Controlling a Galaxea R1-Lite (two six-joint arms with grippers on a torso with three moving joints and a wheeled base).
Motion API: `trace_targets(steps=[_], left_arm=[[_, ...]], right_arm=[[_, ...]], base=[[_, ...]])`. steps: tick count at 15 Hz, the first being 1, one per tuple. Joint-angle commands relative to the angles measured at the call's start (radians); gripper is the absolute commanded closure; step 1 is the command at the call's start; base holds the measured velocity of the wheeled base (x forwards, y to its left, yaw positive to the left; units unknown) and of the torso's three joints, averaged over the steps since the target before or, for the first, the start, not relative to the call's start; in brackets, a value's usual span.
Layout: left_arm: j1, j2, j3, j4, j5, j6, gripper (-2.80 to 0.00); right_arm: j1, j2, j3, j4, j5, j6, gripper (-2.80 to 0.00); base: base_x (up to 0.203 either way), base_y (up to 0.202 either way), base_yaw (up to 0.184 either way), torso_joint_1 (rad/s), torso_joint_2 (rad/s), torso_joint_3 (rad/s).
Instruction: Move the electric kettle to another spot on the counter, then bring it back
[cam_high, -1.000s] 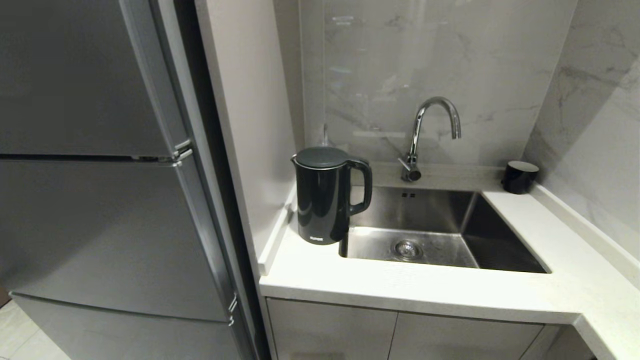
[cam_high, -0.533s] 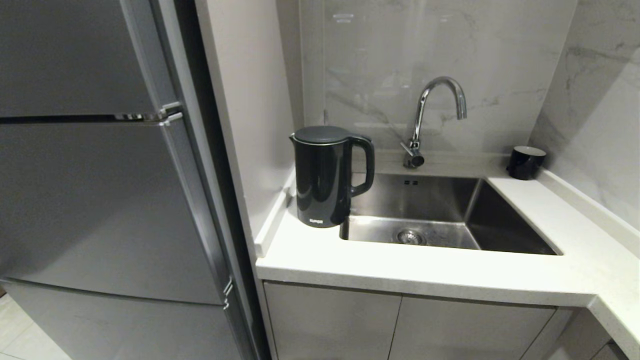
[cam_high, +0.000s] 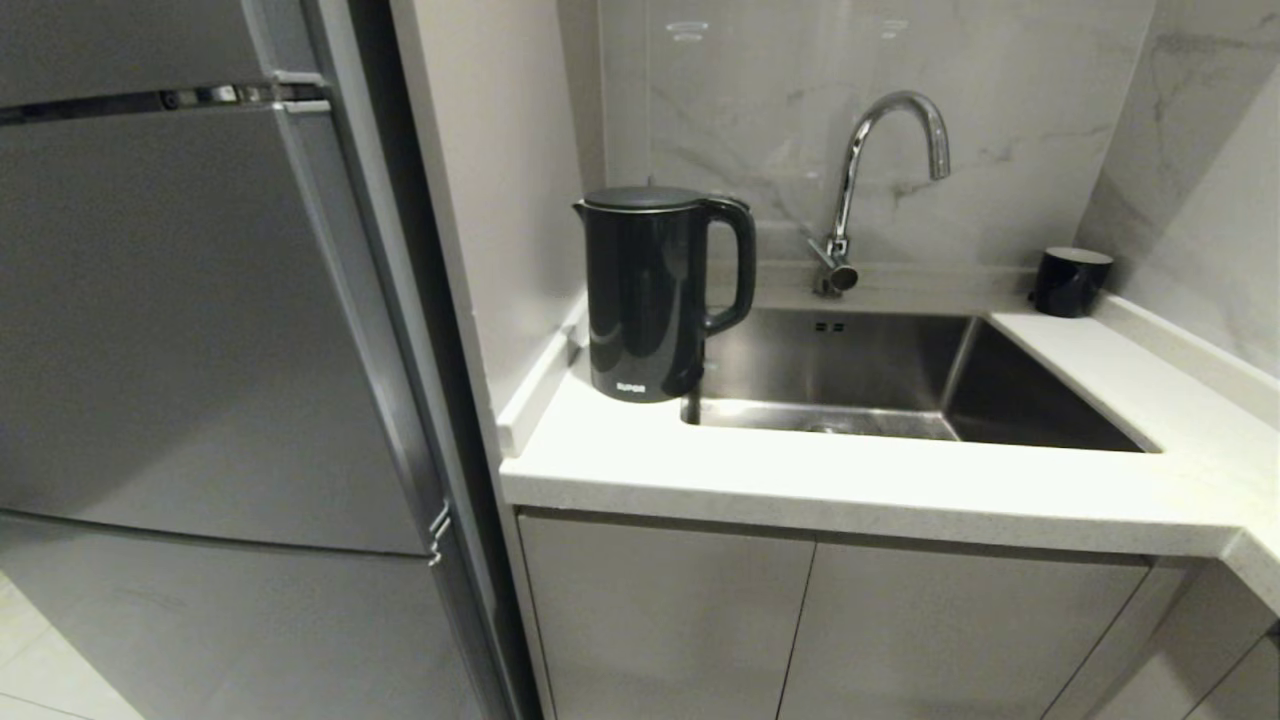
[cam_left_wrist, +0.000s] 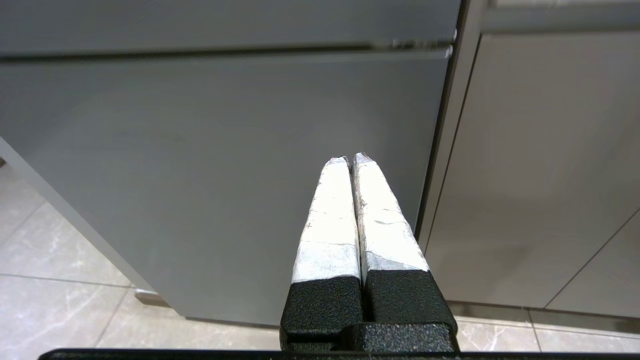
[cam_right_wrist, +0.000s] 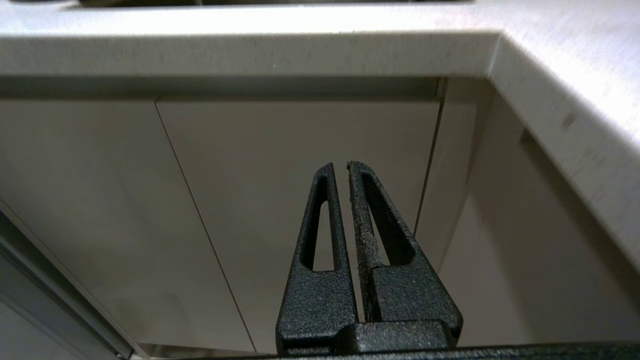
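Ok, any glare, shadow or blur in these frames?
Head view: bright glare on the counter, highlights on the electric kettle and faucet. Left wrist view: fridge handle line blurred. Right wrist view: deep shadow under the counter edge.

Closed right tool (cam_right_wrist: 348, 165), cabinet doors (cam_right_wrist: 280, 200), counter (cam_right_wrist: 300, 45) edge above

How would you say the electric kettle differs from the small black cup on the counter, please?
The electric kettle is tall, with a loop handle and a small spout; the small black cup is short, and no handle shows. The kettle stands at the left of the sink, beside the side wall panel; the cup sits in the far right corner. The kettle's lid is dark, while the cup's top looks pale. Both are glossy black, upright, and rest on the counter.
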Motion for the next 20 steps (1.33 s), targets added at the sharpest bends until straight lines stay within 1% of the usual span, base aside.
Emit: trace_targets(steps=[1, 6, 12, 20], left_arm=[[0.0, 0.0, 0.0, 0.001, 0.001, 0.001, 0.0], [0.0, 0.002, 0.0, 0.001, 0.0, 0.001, 0.0], [0.0, 0.002, 0.0, 0.001, 0.001, 0.001, 0.0], [0.0, 0.002, 0.0, 0.001, -0.001, -0.001, 0.0]], right_arm=[[0.0, 0.0, 0.0, -0.001, 0.0, 0.0, 0.0], [0.0, 0.0, 0.0, -0.001, 0.0, 0.0, 0.0], [0.0, 0.0, 0.0, -0.001, 0.001, 0.0, 0.0], [-0.001, 0.0, 0.0, -0.001, 0.0, 0.0, 0.0]], base=[[0.0, 0.0, 0.0, -0.08, 0.47, 0.394], [0.0, 0.0, 0.0, -0.036, 0.43, 0.376], [0.0, 0.0, 0.0, -0.012, 0.07, 0.061], [0.0, 0.0, 0.0, 0.0, 0.0, 0.003]])
